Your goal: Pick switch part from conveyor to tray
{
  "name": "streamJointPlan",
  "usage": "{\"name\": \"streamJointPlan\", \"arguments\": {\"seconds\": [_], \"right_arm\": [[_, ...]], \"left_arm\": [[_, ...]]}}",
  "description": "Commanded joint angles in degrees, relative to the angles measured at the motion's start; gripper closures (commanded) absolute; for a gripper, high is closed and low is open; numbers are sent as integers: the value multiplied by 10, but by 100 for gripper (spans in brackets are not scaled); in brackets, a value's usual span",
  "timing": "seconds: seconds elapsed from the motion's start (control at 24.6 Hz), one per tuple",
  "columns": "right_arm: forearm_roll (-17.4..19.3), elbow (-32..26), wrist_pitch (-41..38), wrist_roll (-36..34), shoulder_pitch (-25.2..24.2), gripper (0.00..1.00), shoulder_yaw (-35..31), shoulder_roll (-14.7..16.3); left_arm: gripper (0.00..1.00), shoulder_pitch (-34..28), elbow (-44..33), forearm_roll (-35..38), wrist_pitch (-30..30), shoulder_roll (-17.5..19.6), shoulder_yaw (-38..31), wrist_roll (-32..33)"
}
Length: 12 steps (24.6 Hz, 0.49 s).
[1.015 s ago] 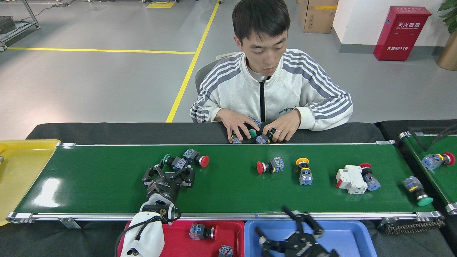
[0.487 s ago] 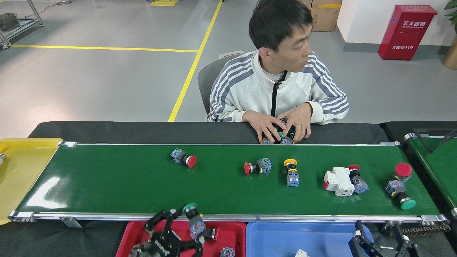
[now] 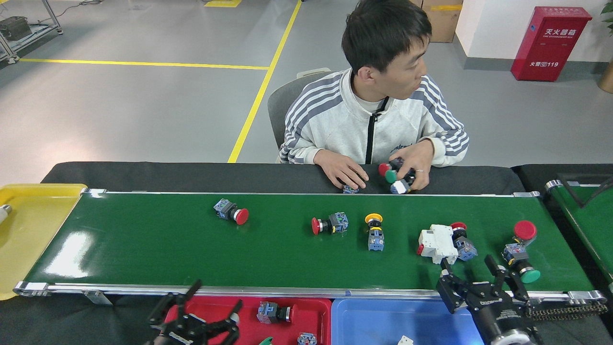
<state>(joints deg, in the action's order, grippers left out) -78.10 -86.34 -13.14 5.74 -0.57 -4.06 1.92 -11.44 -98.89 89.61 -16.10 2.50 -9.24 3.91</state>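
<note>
Several switch parts lie on the conveyor [image 3: 158,244]: a red-capped one [image 3: 231,212], another red one [image 3: 329,224], a yellow-capped one [image 3: 375,231], a white breaker block [image 3: 436,243] with a red-capped switch [image 3: 460,239] against it, and at the far right a red-capped [image 3: 522,235] and a green-capped one [image 3: 524,270]. My right gripper [image 3: 471,277] stands open over the front rail, just in front of the white block. Down at the bottom left, my left gripper [image 3: 196,311] is open and empty over the red tray [image 3: 311,306], which holds switch parts [image 3: 273,312].
A blue tray [image 3: 378,316] sits right of the red one, with a white piece [image 3: 404,340] in it. A yellow tray [image 3: 28,225] lies at the belt's left end and a narrower green belt [image 3: 584,215] at the right. A person sits behind, a hand [image 3: 409,170] holding switch parts.
My left gripper let go of the green-capped switch over the red tray and now stands open. My right gripper moved to the belt's front rail. The parts on the belt drifted left.
</note>
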Motion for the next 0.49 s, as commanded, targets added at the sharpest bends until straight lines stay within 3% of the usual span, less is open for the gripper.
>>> {"name": "streamJointPlan", "arguments": {"seconds": [0.0, 0.2, 0.32, 0.45], "right_arm": [[0, 5, 3, 14, 14, 0, 18, 2], [-2, 38, 7, 16, 44, 0, 56, -3], [-3, 71, 22, 16, 72, 0, 65, -8], [-3, 116, 47, 16, 116, 12, 82, -13]], "left_arm": [[0, 6, 0, -9, 12, 7, -15, -5], [0, 28, 4, -10, 4, 7, -10, -2], [0, 81, 50, -6, 7, 6, -11, 2], [0, 156, 125, -4, 11, 5, -11, 15]]}}
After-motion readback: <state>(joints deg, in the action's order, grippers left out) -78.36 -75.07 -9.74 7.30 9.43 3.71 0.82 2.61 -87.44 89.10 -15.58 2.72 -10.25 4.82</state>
